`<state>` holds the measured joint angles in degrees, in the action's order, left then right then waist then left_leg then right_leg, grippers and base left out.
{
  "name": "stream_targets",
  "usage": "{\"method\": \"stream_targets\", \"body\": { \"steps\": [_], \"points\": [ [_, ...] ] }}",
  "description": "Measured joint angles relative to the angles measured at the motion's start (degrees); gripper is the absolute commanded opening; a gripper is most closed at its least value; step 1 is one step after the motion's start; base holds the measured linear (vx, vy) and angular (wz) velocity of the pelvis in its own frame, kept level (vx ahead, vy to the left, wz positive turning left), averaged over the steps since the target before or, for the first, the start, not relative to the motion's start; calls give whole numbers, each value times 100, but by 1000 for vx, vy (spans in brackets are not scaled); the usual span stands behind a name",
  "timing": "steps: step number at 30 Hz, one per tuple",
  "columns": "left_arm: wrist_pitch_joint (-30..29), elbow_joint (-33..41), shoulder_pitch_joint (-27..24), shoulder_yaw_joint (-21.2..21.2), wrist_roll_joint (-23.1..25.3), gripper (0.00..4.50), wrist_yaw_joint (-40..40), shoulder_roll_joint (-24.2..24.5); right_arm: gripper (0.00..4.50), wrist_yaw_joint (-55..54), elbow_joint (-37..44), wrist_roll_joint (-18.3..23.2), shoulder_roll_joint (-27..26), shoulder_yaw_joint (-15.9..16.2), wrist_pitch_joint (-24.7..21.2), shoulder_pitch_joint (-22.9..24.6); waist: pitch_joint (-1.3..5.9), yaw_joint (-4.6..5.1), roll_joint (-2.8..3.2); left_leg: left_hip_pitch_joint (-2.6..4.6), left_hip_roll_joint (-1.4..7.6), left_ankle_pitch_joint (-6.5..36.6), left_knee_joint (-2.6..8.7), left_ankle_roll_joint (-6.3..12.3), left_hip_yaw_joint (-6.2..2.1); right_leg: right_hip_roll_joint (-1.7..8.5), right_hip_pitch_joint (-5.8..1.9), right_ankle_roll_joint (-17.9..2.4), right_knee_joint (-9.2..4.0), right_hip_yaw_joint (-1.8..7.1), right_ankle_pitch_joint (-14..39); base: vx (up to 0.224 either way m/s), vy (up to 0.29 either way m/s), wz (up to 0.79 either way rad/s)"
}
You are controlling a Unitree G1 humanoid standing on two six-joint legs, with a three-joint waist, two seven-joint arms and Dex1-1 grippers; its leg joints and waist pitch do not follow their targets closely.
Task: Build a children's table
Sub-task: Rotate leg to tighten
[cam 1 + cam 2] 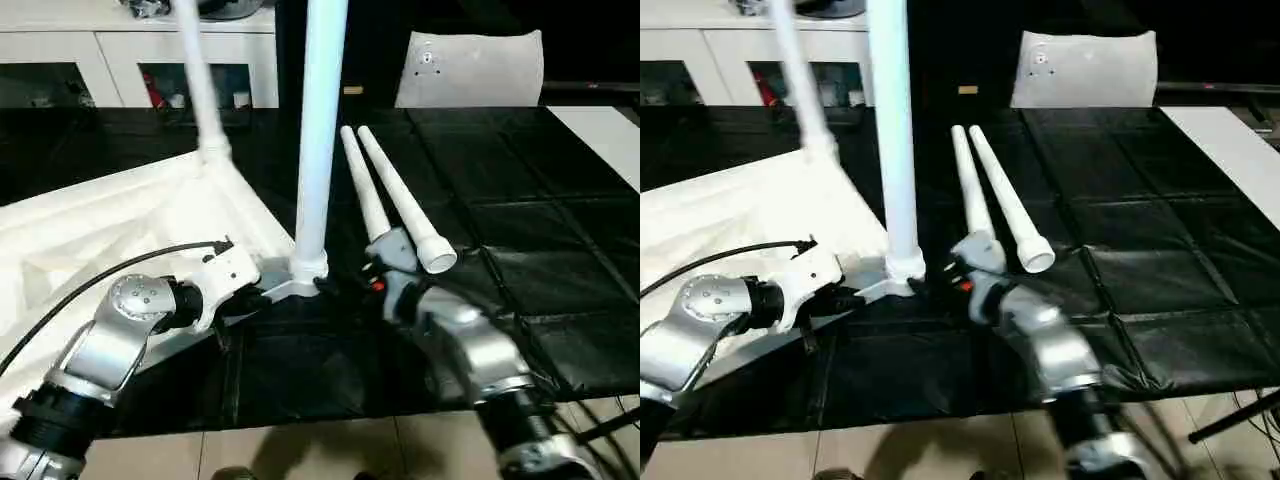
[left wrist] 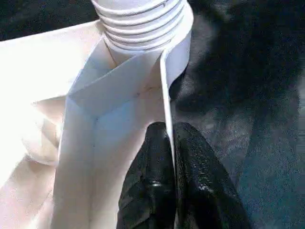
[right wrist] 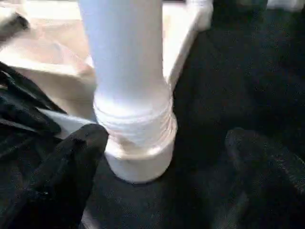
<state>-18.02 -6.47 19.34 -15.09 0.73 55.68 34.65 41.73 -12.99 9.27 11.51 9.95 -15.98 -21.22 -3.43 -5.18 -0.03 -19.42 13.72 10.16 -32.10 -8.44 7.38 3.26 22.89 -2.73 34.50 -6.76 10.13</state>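
Children's table top (image 1: 120,215) lies upside down on the black mat (image 1: 520,260), ribbed underside up. Two legs stand in corner sockets: near leg (image 1: 318,130) and far leg (image 1: 200,85). Near leg's threads show above its socket (image 3: 140,160), so judged not fully seated. Two loose legs (image 1: 400,200) lie side by side on the mat, well apart from their sockets; roughly half left.

Left tool (image 2: 172,176) is closed, pinching the top's thin rim wall beside the near socket. Right tool (image 3: 162,157) is spread wide around the near leg's base, gripping nothing.

White cabinet (image 1: 120,60) behind has dark openings; contents too small to tell.
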Motion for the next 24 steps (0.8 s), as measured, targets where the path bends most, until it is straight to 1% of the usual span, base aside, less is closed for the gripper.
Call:
{"method": "stream_targets", "body": {
  "steps": [3, 7, 9, 12, 15, 17, 20, 22, 24],
  "points": [
    [363, -200, 64, -49, -10, 0, 223, 87, 447, 364, 215, 151, 218, 4, -9, 43, 1, -10, -2, 2, 1, 0, -3, 0, 0, 0, -3, 0, 1, 0, 0, 0, 0, 0],
    [925, -531, 142, -109, -149, 0, 760, 213, 447, 1056, 219, 159, 678, 179, 118, 30, 2, -29, -3, -2, 0, 0, -15, 2, 1, 3, -6, 5, 1, 0, -3, 0, 0, 0],
    [1147, -618, 170, -168, -161, 0, 951, 288, 447, 1355, 233, 166, 808, 197, 114, 26, 3, -46, -5, 0, 1, 0, -18, 2, 2, 3, -7, 5, 5, 0, -3, 0, 0, 0],
    [1371, -703, 251, -284, -174, 0, 1261, 329, 447, 1807, 347, 167, 1055, 470, 86, -14, 7, -83, -8, 0, 2, 0, -22, 3, 2, 4, -8, 5, 9, 0, -3, 0, 0, 0],
    [1577, -753, 328, -415, -197, 0, 1577, 329, 447, 2099, 348, 142, 1160, 695, 88, -138, 7, -132, -9, 2, 2, 0, -31, 3, 5, 7, -7, 6, 20, 1, -3, 0, 0, 0],
    [1688, -759, 349, -499, -203, 0, 1719, 328, 447, 2182, 344, 136, 1159, 761, 95, -167, 8, -158, -9, 3, 3, 0, -33, 3, 6, 8, -7, 7, 24, 1, -2, 0, 0, 0],
    [1848, -801, 394, -588, -200, 0, 1884, 316, 447, 2288, 237, 92, 1142, 855, 139, -191, 8, -160, -10, 4, 3, 0, -43, 3, 9, 11, -7, 13, 35, 3, 1, 0, 0, 0],
    [1914, -847, 434, -625, -183, 0, 1919, 305, 447, 2325, 128, 83, 1111, 858, 156, -215, 8, -155, -10, 7, 3, 0, -50, 3, 10, 11, -6, 30, 45, 5, 12, 0, 0, 0],
    [1922, -901, 499, -665, -155, 0, 1942, 298, 419, 2361, 0, 84, 1073, 871, 157, -313, 8, -151, -10, 10, 4, 0, -53, 2, 10, 11, -7, 31, 50, 5, 12, 0, 0, 0]
  ]
}}
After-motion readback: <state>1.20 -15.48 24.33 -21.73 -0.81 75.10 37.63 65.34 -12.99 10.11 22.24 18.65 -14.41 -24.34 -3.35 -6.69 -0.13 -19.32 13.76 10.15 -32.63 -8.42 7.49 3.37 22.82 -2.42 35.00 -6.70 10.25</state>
